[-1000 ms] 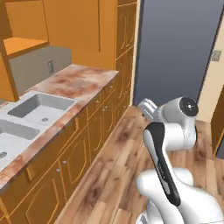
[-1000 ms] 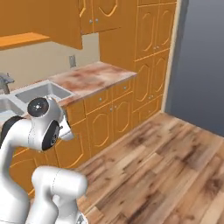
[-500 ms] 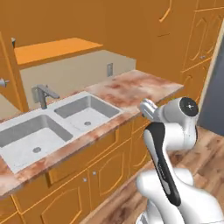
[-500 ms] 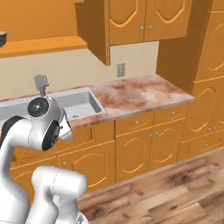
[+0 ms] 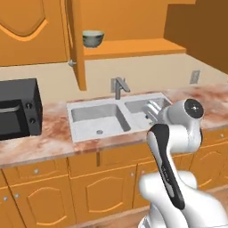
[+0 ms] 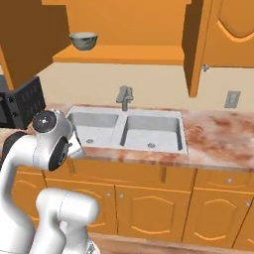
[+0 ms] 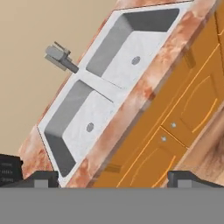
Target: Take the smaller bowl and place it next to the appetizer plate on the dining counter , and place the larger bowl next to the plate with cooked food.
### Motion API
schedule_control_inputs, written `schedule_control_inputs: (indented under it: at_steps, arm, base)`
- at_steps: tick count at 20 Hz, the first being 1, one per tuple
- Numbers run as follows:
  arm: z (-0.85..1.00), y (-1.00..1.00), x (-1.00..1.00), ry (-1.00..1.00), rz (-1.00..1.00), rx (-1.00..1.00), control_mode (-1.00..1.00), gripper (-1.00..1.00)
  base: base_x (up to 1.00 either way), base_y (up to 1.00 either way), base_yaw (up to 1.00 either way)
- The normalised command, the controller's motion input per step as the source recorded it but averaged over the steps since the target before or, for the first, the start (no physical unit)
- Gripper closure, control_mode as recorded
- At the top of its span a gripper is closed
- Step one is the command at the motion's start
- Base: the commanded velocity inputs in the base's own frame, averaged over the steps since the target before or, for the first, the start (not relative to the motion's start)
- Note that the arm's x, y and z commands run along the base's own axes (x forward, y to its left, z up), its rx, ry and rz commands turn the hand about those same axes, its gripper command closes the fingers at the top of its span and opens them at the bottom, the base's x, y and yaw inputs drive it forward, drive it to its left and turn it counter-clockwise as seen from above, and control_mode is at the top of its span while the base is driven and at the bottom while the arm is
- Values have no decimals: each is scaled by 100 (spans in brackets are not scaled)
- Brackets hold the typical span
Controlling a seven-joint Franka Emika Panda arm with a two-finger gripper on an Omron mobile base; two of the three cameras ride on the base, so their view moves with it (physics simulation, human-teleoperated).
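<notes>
Small bowl (image 5: 93, 38) sat up on an open cupboard shelf (image 5: 133, 46), above the double sink (image 5: 118, 115), gripper (image 7: 113, 177) open wide, holding nothing.

bowl (image 5: 93, 38) on open shelf (image 5: 133, 46) above double sink (image 5: 116, 115), faucet (image 5: 118, 87) behind sink, microwave (image 5: 18, 108) on counter (image 5: 49, 138) left of sink, cabinets (image 5: 102, 191) below

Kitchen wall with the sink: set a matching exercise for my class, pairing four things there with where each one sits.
Things:
1. bowl
2. tap
3. microwave
4. wall socket

Places:
A. on the counter, left of the sink
B. on the wall, right of the sink
C. on the open shelf above the sink
D. behind the two basins, at the middle

Pairs: 1-C, 2-D, 3-A, 4-B
</notes>
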Motion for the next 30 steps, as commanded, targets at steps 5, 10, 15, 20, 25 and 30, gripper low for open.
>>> schedule_control_inputs:
  at_steps: [5,10,15,20,25,30]
  arm:
    - [0,0,0,0,0,0,100,-100]
    - [0,0,0,0,0,0,100,-100]
    - [5,0,6,0,0,0,-100,-100]
    - [85,-7,0,-1,31,4,-100,-100]
    - [100,-15,-4,-4,35,1,-100,-100]
    - [100,-5,-3,-7,18,0,-100,-100]
  base:
    - [93,3,23]
    - [87,45,-26]
    - [72,28,-10]
    - [0,0,0]
    - [0,0,0]
    - [0,0,0]
